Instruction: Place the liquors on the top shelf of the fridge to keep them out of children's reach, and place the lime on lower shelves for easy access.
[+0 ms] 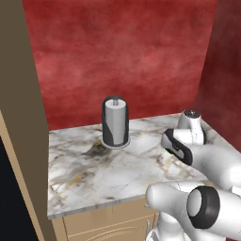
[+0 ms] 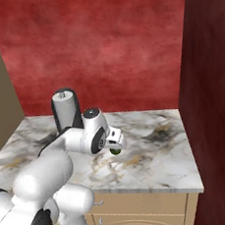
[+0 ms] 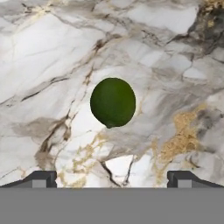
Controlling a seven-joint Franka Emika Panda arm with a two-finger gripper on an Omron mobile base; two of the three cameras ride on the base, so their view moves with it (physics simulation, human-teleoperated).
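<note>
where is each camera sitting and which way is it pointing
Left base view: behind the arm's left, facing forward and down at the marble counter and paper-towel roll; white arm at lower right.
Right base view: behind its right, same counter and roll; arm at lower left, over the lime.
Hand view: on the hand, facing down at the lime; open gripper fingertips at bottom.

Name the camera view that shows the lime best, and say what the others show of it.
The hand view: the lime lies whole and unobstructed on the marble counter, centred above the open end effector. The right base view shows a small green sliver under the end effector. In the left base view the arm covers that spot.
</note>
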